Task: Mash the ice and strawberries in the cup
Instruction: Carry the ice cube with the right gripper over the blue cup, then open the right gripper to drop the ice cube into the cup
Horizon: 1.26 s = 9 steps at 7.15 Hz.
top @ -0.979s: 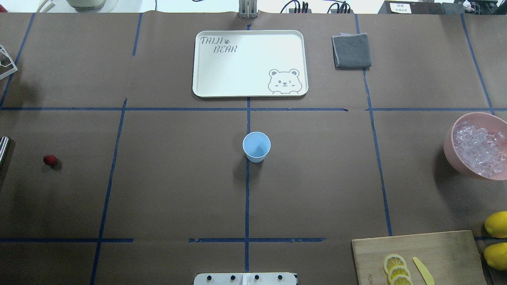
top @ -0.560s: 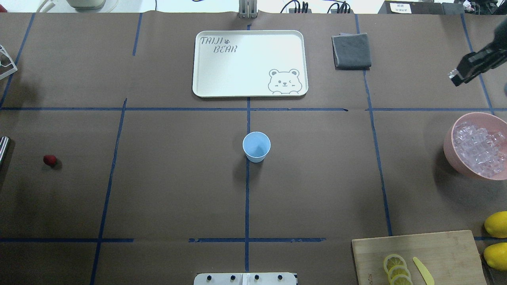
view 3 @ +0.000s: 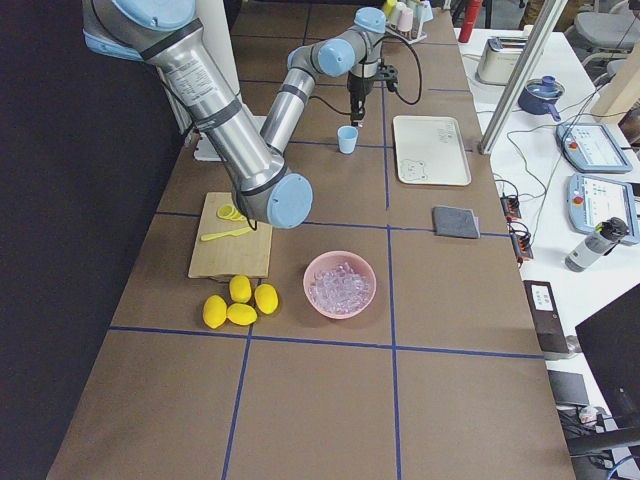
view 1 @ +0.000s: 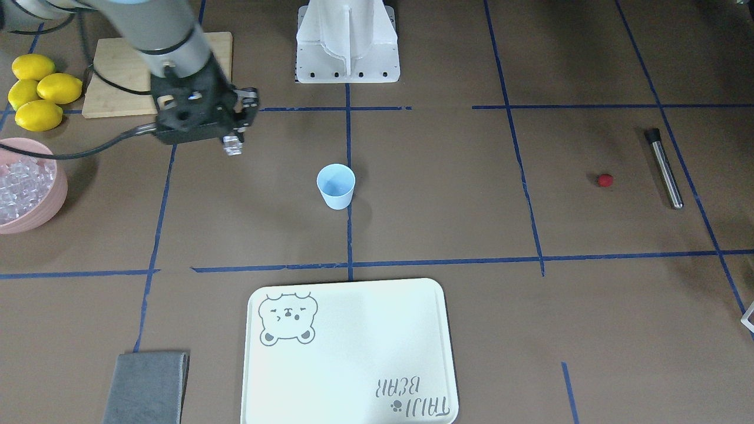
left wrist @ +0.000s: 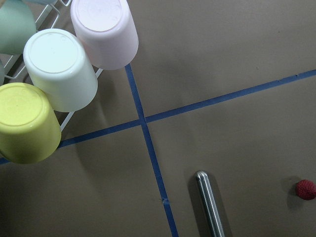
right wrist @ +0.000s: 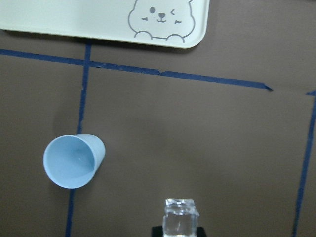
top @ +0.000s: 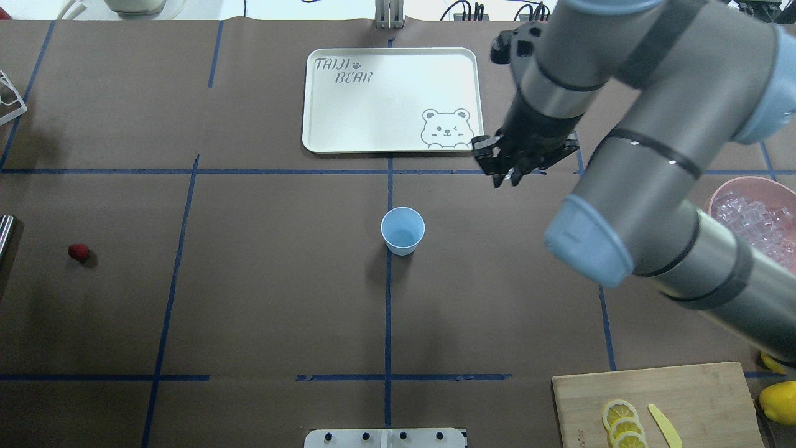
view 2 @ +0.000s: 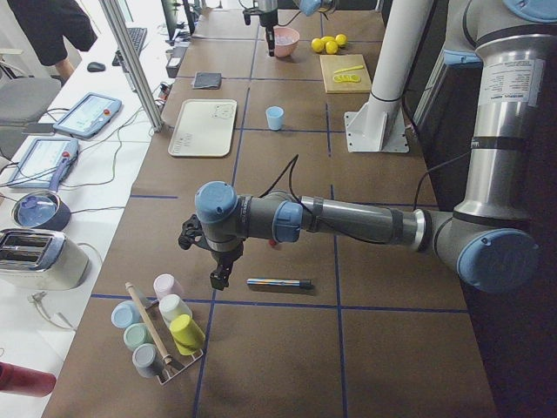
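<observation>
The light-blue cup (top: 403, 230) stands upright and empty at the table's middle; it also shows in the right wrist view (right wrist: 71, 160). My right gripper (top: 509, 178) is shut on one clear ice cube (right wrist: 181, 216), held above the table to the right of and beyond the cup, apart from it. More ice (top: 762, 221) fills the pink bowl (top: 746, 180) at the right. The red strawberry (top: 78, 251) lies at the far left, also in the left wrist view (left wrist: 306, 189). My left gripper (view 2: 219, 277) hangs near a metal rod; I cannot tell if it is open.
A metal rod (view 1: 664, 168) lies beside the strawberry. A white bear tray (top: 392, 99) sits beyond the cup. A grey cloth (view 1: 147, 386), a cutting board (top: 659, 398) with lemon slices, whole lemons (view 1: 38, 91) and a rack of upturned cups (left wrist: 59, 69) stand around.
My right arm has swung in from the far right, carrying the ice cube leftward and nearer the cup. The cup and strawberry have not moved.
</observation>
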Motion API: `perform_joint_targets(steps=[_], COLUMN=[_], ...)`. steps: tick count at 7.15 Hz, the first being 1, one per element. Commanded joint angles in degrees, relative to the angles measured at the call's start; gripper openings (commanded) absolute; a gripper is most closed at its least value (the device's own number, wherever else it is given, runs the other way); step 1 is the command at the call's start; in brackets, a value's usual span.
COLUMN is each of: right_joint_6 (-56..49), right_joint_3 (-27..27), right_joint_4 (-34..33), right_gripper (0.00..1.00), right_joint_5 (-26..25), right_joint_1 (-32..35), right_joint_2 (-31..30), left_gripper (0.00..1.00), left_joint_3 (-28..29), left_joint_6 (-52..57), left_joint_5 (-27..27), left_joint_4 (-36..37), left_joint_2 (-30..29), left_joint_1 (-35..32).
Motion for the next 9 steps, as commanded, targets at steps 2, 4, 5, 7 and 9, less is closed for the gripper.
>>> perform_joint_targets(steps=[2, 4, 5, 7, 9], right_joint_6=[10.18, 9.58, 9.48, 9.31, 9.31], right_joint_3=[-15.60, -16.14, -17.19, -17.98, -18.69], right_joint_4=[10.76, 10.86, 10.86, 11.04, 12.09], right_gripper=[0.00, 0.00, 0.00, 0.02, 0.13], right_joint_5=[-8.37, -8.38, -8.38, -8.29, -8.20], right_joint_1=[-9.55, -9.55, -9.55, -9.64, -9.64], right_joint_2=[7.82, 7.81, 7.72, 7.63, 7.72], left_gripper=[1.00, 1.00, 1.00, 1.00, 1.00], left_joint_3=[0.08, 0.08, 0.08, 0.08, 0.08], left_joint_6=[-0.02, -0.02, -0.02, -0.02, -0.02], left_joint_5=[-0.03, -0.20, -0.21, -0.12, -0.21], left_joint_4=[0.00, 0.00, 0.00, 0.00, 0.00], left_joint_2=[0.00, 0.00, 0.00, -0.08, -0.08], left_joint_1=[0.01, 0.01, 0.01, 0.01, 0.01])
